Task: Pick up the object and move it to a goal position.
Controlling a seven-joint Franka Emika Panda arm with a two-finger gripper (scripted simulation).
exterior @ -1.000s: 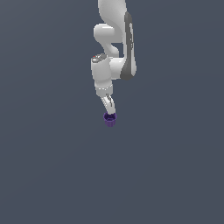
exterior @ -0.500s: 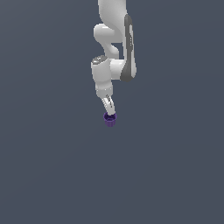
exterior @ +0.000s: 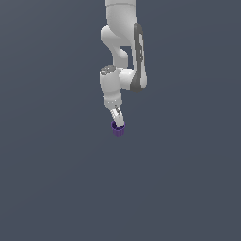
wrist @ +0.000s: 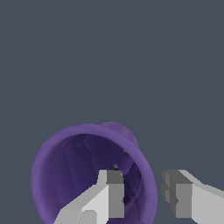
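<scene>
The hand (wrist: 142, 197) straddles one wall of the purple cup (wrist: 87, 175), one finger (wrist: 111, 192) inside the mouth, one outside, not yet clamped on the rim.

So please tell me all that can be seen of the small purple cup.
The small dark-purple cup is hollow, with a round open rim and a faceted inside. It looks like matte plastic. One grey finger of the end effector is inside it and the other outside, straddling its wall. In the exterior view it sits at the fingertips.
</scene>
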